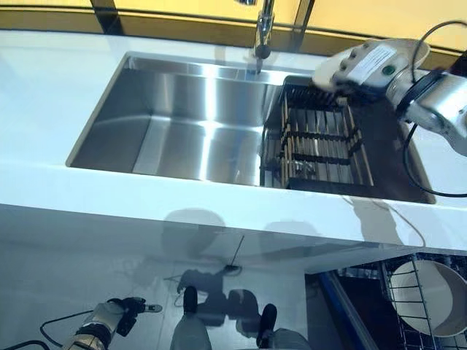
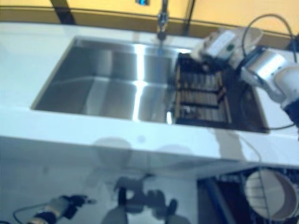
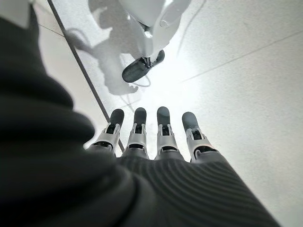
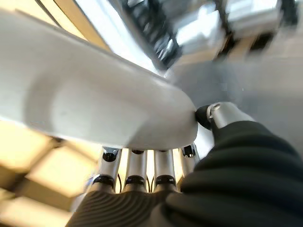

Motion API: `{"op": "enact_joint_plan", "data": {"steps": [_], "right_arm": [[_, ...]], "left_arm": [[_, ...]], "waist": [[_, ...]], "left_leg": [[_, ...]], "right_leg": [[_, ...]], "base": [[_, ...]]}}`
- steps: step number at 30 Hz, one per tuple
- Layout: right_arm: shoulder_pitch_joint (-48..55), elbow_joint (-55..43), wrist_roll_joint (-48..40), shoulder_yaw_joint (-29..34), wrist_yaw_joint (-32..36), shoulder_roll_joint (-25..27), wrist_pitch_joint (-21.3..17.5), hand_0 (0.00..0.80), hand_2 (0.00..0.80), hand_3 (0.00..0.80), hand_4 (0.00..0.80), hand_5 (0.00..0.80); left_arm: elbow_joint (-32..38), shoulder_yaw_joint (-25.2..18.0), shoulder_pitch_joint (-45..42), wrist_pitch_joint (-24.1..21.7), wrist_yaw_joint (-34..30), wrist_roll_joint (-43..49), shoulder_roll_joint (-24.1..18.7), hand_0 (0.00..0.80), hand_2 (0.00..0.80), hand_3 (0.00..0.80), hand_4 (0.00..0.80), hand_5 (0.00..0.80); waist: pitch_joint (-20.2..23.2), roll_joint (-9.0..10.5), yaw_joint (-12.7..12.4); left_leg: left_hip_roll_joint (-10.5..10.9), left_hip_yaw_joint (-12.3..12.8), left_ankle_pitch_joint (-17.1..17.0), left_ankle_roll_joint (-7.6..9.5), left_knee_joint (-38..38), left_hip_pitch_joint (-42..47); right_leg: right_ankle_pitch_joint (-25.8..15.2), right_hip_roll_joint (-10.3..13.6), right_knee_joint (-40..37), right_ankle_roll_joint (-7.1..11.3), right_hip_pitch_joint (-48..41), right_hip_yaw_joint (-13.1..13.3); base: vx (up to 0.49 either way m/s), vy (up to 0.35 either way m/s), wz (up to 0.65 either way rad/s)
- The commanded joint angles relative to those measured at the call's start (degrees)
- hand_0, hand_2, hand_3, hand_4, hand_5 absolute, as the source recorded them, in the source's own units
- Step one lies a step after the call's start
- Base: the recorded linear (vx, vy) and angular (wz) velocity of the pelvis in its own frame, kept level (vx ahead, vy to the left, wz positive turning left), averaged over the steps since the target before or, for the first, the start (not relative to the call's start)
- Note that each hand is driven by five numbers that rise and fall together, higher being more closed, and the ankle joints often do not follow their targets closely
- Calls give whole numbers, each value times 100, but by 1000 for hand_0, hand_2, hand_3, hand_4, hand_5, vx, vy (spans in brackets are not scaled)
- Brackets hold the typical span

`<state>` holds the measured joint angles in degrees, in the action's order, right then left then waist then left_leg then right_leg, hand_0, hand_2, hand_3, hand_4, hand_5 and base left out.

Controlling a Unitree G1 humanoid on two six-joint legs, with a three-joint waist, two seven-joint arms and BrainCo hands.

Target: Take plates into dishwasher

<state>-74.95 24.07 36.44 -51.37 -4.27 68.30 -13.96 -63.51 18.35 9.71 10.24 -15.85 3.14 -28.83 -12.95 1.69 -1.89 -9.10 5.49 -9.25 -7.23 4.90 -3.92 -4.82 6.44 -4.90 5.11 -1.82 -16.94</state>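
Holding a white plate (image 1: 368,62) above the far end of the dark drying rack (image 1: 317,138), the right robot hand (image 4: 142,182) has its fingers over the plate and its thumb (image 4: 222,113) pressed to the rim. That rack sits in the right part of the steel sink (image 1: 175,124), set into the white table (image 1: 44,95). Down by the floor, the left robot hand (image 3: 156,137) hangs with straight fingers, empty. Another plate (image 1: 430,295) stands in the dishwasher rack (image 1: 401,292) at the lower right.
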Motion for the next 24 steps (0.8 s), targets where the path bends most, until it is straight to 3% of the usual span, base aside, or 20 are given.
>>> {"op": "enact_joint_plan", "data": {"steps": [1,12,16,24], "right_arm": [[-49,334,-1665,447,-22,227,751,800,800,800,800,800],[1100,742,-5593,2523,630,210,1855,800,800,800,800,800],[1601,889,-6503,3252,691,210,2116,800,800,800,800,800],[2473,1159,-7548,4453,807,521,2248,800,800,800,800,800]], "left_arm": [[-196,65,-111,-210,19,77,-46,0,0,0,0,0],[-341,-7,-425,-736,-160,176,-20,0,0,0,0,0],[-382,15,-432,-887,-229,182,-44,0,0,0,0,0],[-428,47,-450,-1074,-326,34,-116,0,0,0,0,0]], "waist": [[504,294,73],[909,271,388],[974,290,515],[1078,306,894]], "left_leg": [[-152,492,494,-130,10,473],[-276,858,655,-163,10,948],[-275,963,710,-145,10,1071],[-282,1252,816,-115,10,1300]], "right_leg": [[111,352,-10,541,-6,328],[136,308,-10,549,-155,616],[126,278,-10,536,-168,765],[92,183,-10,524,-125,1155]], "base": [[59,1,-19],[52,2,-22],[31,1,-23],[28,2,-25]]}}
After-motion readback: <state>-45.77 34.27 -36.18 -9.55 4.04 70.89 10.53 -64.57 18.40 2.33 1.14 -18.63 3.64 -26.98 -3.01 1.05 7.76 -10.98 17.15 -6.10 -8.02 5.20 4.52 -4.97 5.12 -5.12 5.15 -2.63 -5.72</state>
